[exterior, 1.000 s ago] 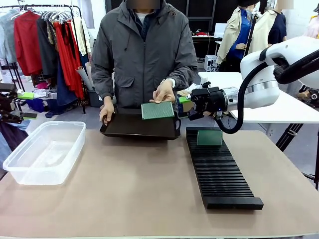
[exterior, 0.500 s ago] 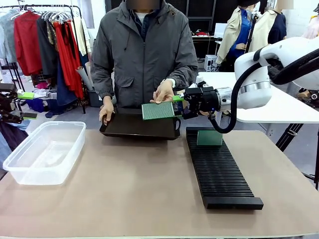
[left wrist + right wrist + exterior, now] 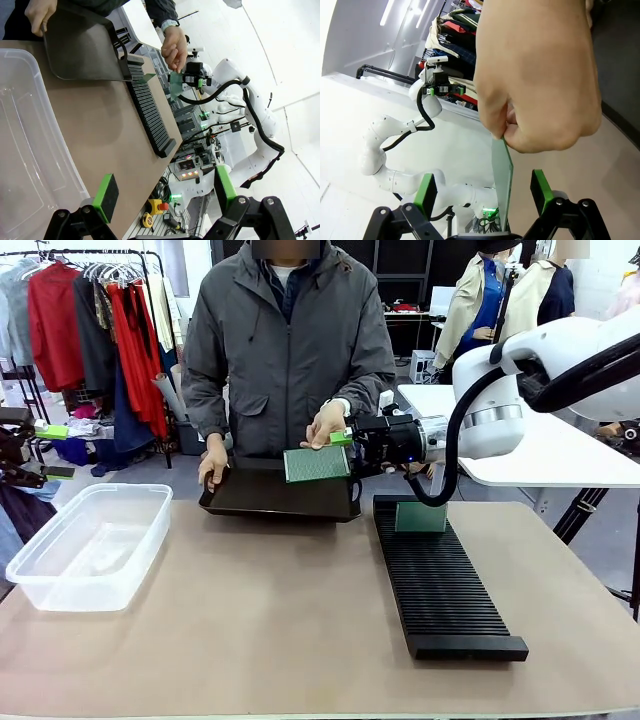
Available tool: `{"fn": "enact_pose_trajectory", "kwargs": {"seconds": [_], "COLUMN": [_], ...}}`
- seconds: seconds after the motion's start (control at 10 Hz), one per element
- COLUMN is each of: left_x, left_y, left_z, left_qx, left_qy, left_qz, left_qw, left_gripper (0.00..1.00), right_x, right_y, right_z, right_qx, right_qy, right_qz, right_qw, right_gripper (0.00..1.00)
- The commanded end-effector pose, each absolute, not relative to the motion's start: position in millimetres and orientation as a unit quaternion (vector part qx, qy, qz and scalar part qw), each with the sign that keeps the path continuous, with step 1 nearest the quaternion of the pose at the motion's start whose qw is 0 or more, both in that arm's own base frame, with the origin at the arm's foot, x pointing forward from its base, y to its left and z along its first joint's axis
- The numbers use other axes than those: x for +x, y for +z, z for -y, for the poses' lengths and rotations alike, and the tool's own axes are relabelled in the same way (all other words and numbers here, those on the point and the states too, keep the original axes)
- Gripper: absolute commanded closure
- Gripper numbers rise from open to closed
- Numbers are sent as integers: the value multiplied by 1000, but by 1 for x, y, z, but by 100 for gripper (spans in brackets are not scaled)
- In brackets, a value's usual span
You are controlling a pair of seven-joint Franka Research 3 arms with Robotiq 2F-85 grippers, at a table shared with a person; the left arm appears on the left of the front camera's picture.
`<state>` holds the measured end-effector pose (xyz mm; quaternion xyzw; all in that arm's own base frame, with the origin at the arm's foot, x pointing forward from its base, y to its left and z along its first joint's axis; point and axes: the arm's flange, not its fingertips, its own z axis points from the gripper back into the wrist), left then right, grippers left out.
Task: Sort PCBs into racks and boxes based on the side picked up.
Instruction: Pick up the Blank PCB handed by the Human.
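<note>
The PCB [image 3: 316,463] is up in the air at the far side of the bench [image 3: 250,620], its gridded face turned this way, pinched near the middle of its top edge by the person's hand [image 3: 327,425]. It hangs just above a black tray [image 3: 280,495], which the person's other hand [image 3: 213,462] grips by its left end at the bench's far edge.

The right gripper [image 3: 350,455] is at the board's right edge with its jaws wide apart. From its own wrist camera the PCB [image 3: 503,175] stands edge-on between the two green pads [image 3: 426,192], with a gap on each side, so nothing is grasped. The hand [image 3: 540,75] pinches the board from above. That arm comes in from the right with the wrist level and the gripper pointing left across the head of the rack [image 3: 440,580].

A second PCB [image 3: 420,516] stands upright in the rack's far slots.

The left gripper [image 3: 165,192] is off at the bench's left side near the clear box [image 3: 90,545], jaws spread and holding nothing.
</note>
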<state>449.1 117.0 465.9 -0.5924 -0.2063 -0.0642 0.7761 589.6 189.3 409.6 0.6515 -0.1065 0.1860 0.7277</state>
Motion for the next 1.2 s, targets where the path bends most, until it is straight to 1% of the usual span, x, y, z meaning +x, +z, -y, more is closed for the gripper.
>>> {"fn": "enact_pose_trajectory", "kwargs": {"seconds": [0.0, 0.1, 0.5, 0.6, 1.1], "left_x": [448, 448, 448, 448, 448], "left_y": [467, 467, 467, 467, 467], "left_z": [-117, -117, -117, -117, -117], "left_qx": [-593, -593, -593, -593, -593], "left_qy": [-60, -60, -60, -60, -60], "left_qz": [204, 204, 204, 204, 204], "left_qw": [777, 777, 777, 777, 777], "left_gripper": [0, 0, 0, 0, 0], "right_x": [598, 599, 600, 601, 603], "right_y": [413, 412, 408, 406, 402], "right_z": [-198, -198, -198, -200, -203], "right_qx": [656, 656, 664, 662, 660], "right_qy": [168, 165, 140, 140, 131], "right_qz": [116, 119, 137, 131, 119], "right_qw": [727, 726, 722, 725, 730], "right_gripper": [4, 17, 96, 100, 100]}}
